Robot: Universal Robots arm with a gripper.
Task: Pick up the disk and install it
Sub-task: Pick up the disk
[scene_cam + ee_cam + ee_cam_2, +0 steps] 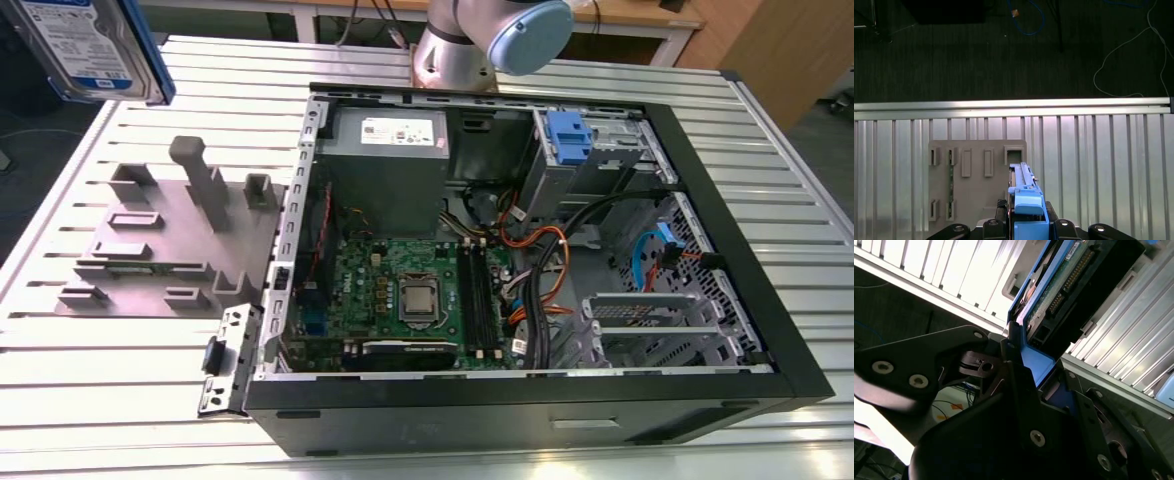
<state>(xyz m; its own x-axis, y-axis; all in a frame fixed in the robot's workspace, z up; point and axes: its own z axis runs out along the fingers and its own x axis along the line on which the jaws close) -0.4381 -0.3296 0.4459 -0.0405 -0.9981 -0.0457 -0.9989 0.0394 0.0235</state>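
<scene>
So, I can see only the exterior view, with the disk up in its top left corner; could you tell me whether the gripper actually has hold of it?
Observer: Yes. In the second wrist view the gripper is shut on the disk, gripping its blue carrier.
Operator: Thank you. What lies under it?
Observer: In the first wrist view the disk stands edge-on above the edge of the grey fixture plate on the slatted table.
Operator: And the side turned away from me?
Observer: The second wrist view shows a green circuit board with a row of connector pins there.
</scene>
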